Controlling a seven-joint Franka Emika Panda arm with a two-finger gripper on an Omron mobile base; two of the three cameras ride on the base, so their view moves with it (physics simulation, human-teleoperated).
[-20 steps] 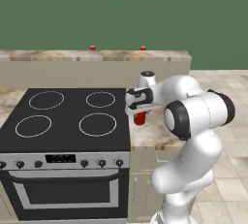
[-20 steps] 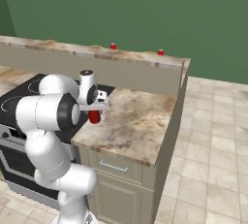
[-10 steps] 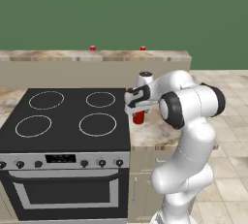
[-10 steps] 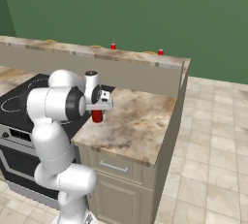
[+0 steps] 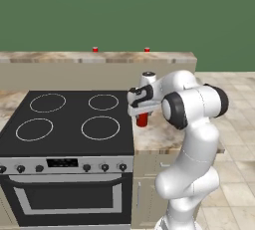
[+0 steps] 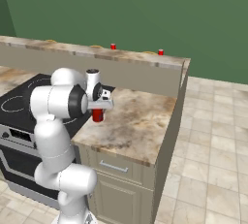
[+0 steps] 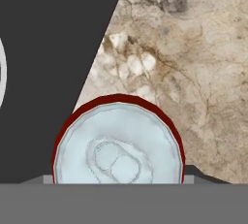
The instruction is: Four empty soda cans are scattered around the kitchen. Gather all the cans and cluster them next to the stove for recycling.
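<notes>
1. Gripper [image 5: 142, 115] hanging over the tan counter [image 5: 164, 137] just right of the stove [image 5: 64, 124], pointing straight down, about the 3 o'clock edge of the cooktop in the left base view.
2. Jaws closed around a red soda can [image 5: 142, 120], upright, poking out below the hand; same can at [image 6: 98, 115] from the right base view, tucked under the wrist.
3. Can't really tell whether the can bottom touches the counter or floats just above it.
4. Hand view: looking right down on the can's silver top [image 7: 118, 145] with the pull tab, red rim showing around it, sitting at 6 o'clock in the frame. Black cooktop [image 7: 53, 63] taking the 9 to 11 o'clock side, marbled stone [image 7: 193, 72] filling 12 through 4.
5. So the held can sits right by the seam between stove and counter, on the counter side.
6. Two more red cans up on the raised back ledge [image 5: 50, 57]: one at [image 5: 95, 49], another at [image 5: 147, 50], well apart from each other, both upright, around 12 o'clock from the stove.
7. Same pair from the right base view at [image 6: 113, 46] and [image 6: 160, 52].
</notes>
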